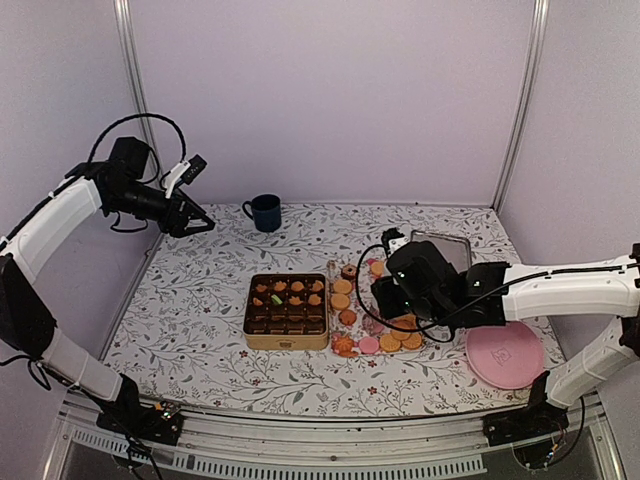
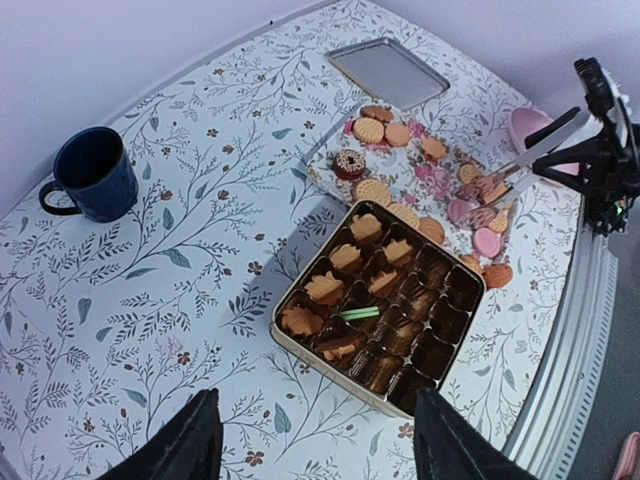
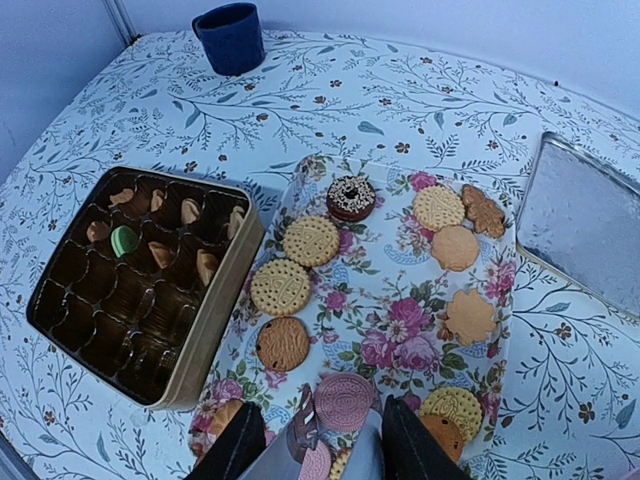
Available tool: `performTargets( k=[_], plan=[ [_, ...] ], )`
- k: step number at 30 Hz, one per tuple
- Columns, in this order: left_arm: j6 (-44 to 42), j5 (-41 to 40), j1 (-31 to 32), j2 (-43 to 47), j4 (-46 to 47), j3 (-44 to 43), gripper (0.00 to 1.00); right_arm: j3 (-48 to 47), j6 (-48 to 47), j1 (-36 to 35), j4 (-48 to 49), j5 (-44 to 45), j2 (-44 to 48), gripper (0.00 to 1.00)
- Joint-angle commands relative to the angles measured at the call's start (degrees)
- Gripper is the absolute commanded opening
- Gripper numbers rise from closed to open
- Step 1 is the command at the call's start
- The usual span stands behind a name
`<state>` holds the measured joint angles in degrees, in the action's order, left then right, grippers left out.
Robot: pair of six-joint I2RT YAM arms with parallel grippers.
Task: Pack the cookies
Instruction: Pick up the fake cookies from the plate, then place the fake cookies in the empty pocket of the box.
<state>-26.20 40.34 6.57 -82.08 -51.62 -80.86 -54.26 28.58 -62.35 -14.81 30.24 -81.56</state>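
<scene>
the right tool [image 3: 322, 410] points down over the near end of a flowered tray [image 3: 400, 320]. its two fingers are partly spread with a pair of tongs between them; i cannot tell whether the pads touch it. the right arm reaches in low from the right side, forearm almost level, wrist bent down over the tray. the left tool [image 2: 315, 400] is spread wide and pinches nothing. its arm is held high at the far left, elbow up, the tool aimed down and across toward the middle of the desk [image 1: 200, 330].

the desk wears a white cloth printed with leafy twigs. pale lilac walls with metal posts stand round it.

the cookies [image 3: 310, 240] lie mostly on the tray, golden rounds with a dark sprinkled ring [image 3: 351, 197] at the far end. more sit in the far compartments of a gold tin [image 3: 215, 330] just left of the tray, a green cookie [image 3: 124, 240] among them. a silver lid [image 3: 590, 220] lies beyond the tray on the right. a pink plate [image 1: 505, 355] sits at the near right by the arm, and a blue mug [image 1: 265, 212] stands well apart at the back.
</scene>
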Motion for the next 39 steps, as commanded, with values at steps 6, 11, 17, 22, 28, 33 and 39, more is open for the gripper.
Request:
performTargets(
  k=[6,11,17,22,28,33,39],
  plan=[
    [-0.4,0.8,-0.5,0.5,1.0,-1.1,0.65,-2.2,-1.3,-0.8,-4.5,-0.2,-1.2,0.34],
    [-0.5,0.3,-0.5,0.7,1.0,-0.9,0.66,-3.9,-4.0,-0.8,-2.7,1.0,-0.9,0.31],
    [0.2,-1.6,-1.2,-0.3,1.7,-0.7,0.65,-11.3,-9.8,-0.9,-4.5,2.4,0.1,0.29],
    [-0.1,-1.3,-3.4,-1.6,2.4,0.6,0.64,-16.3,-13.0,-2.4,-3.3,0.6,-0.8,0.29],
    [-0.1,-1.6,-5.3,-2.2,3.5,3.4,0.64,-24.3,-16.7,-4.9,3.3,-7.5,-8.3,0.30],
    [-0.3,-1.7,-5.5,-1.4,3.8,4.7,0.64,-29.8,-18.4,-5.2,10.4,-16.5,-16.5,0.30],
    [-0.9,-1.8,-5.6,-0.4,4.2,6.1,0.64,-34.2,-20.2,-5.3,15.8,-21.1,-24.1,0.30]
  ],
)
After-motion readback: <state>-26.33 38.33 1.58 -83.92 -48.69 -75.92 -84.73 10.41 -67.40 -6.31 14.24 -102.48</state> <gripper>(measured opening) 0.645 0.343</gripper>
